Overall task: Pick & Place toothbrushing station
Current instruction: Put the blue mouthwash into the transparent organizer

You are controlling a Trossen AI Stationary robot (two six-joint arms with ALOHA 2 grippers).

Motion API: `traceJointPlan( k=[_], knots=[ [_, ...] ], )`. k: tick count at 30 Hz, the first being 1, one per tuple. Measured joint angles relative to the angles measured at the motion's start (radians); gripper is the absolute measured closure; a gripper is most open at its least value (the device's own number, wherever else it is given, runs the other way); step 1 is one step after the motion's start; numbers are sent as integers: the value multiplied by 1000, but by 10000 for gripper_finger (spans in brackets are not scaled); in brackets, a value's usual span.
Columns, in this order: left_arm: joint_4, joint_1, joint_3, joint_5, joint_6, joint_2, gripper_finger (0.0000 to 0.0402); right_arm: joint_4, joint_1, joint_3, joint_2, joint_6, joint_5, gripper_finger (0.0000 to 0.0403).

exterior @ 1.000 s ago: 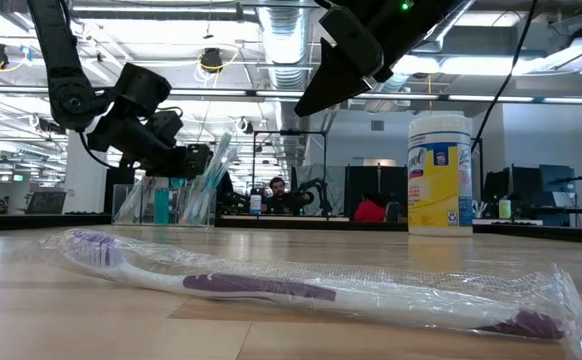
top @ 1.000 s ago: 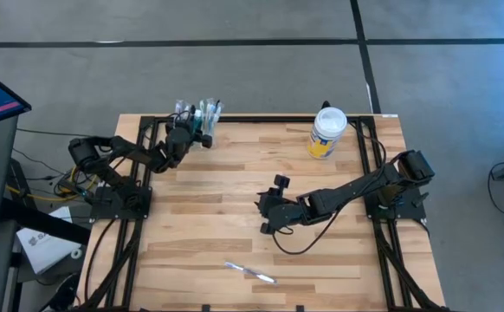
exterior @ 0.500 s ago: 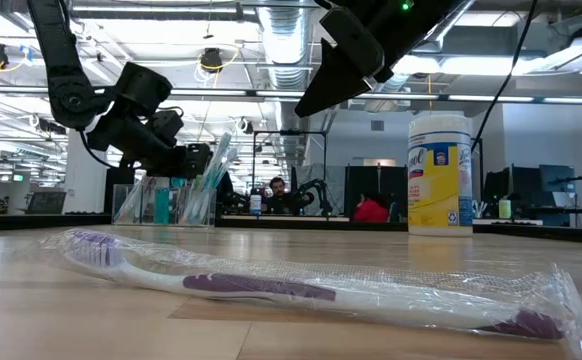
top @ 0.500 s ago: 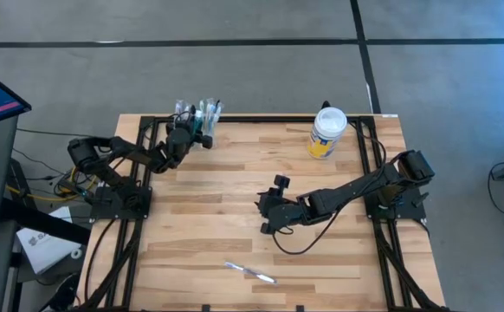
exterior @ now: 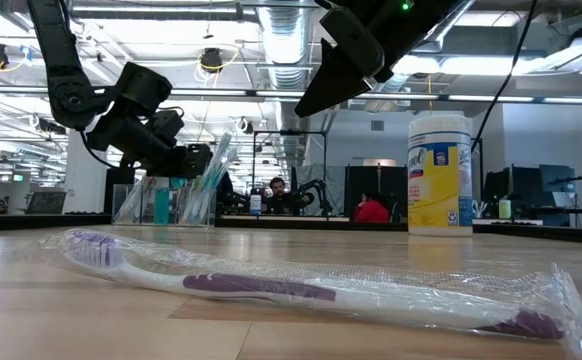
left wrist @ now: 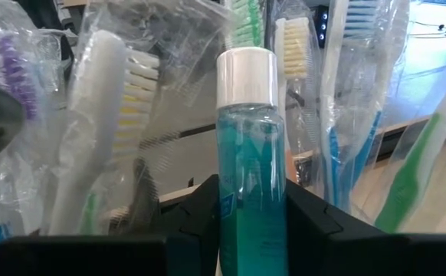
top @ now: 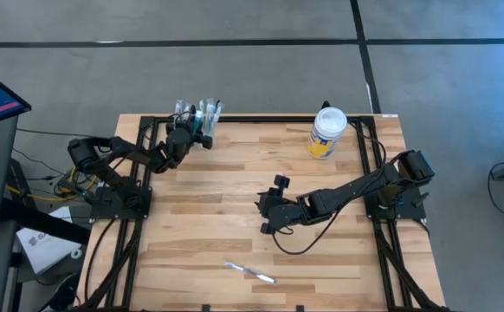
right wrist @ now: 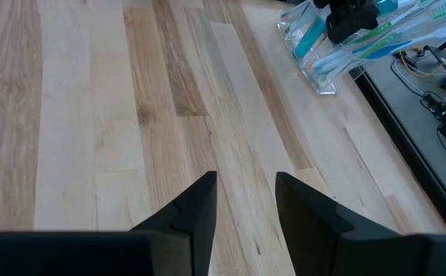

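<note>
High view first: the table (top: 235, 217) is broad pale planks, with the yellow-labelled jar (top: 327, 133) at its far right corner and the clear cup (top: 198, 117) of brushes at the far edge, left of middle. One wrapped toothbrush (top: 250, 272) lies alone near the front edge, well apart from the cup; I'd say that one is not yet put away, so the job looks only partly done.

Across the table, the right arm waits over the middle, its right gripper (right wrist: 244, 201) hanging released over bare wood with nothing between the fingers.

At the cup, the left gripper (left wrist: 251, 208) reaches in, clenched on the little bottle (left wrist: 250, 146), a finger pressed to either side. Whether it is lifting the bottle out or setting it in, I can't say from where I stand.

Up close, the bottle is slim, clear teal-blue with a white cap, standing upright. Packed just behind it are toothbrushes (left wrist: 104, 115) in crinkled clear wrap: a fat white one, green, blue and purple bristles beside it.
</note>
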Motion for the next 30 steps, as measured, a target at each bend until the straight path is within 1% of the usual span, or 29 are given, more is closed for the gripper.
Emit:
traceJointPlan(
  k=[12,16,24,30],
  knots=[
    [0,0,0,3,2,1,282,0,0,0,0,0,0,278],
    [0,0,0,3,3,1,282,0,0,0,0,0,0,278],
    [1,0,0,1,3,1,298,0,0,0,0,0,0,278],
    [1,0,0,2,0,1,282,0,0,0,0,0,0,278]
  ],
)
